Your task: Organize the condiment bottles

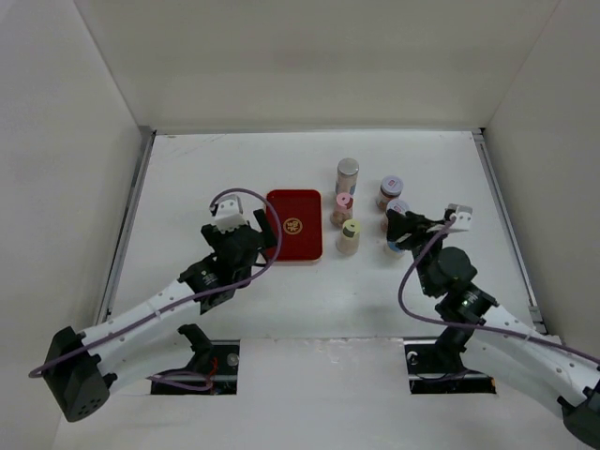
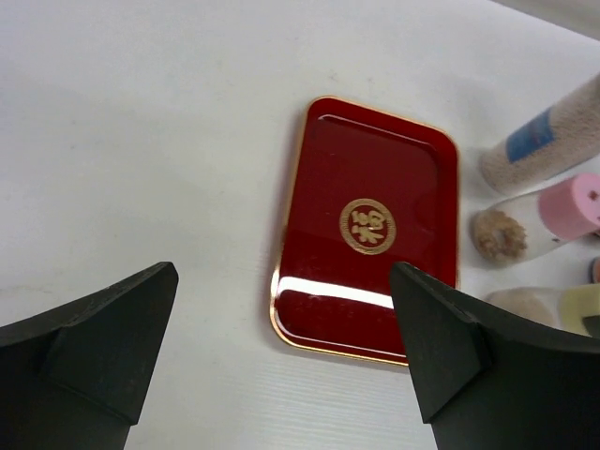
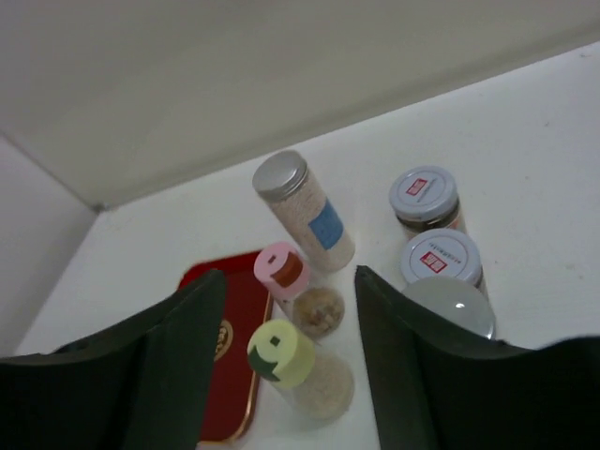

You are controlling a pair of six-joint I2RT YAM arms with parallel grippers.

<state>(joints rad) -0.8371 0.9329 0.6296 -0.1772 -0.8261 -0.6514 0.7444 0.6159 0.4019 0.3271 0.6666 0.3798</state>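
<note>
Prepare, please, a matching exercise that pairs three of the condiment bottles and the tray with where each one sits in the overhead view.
Things:
1. silver-capped bottle
2. pink-capped bottle
3. yellow-green-capped bottle
4. red tray

Places in the overhead view:
a. bottom of the row of three
b. left of that row, with nothing on it
c. top of that row
d. middle of that row

Pairs: 1-c, 2-d, 3-a, 4-b.
</note>
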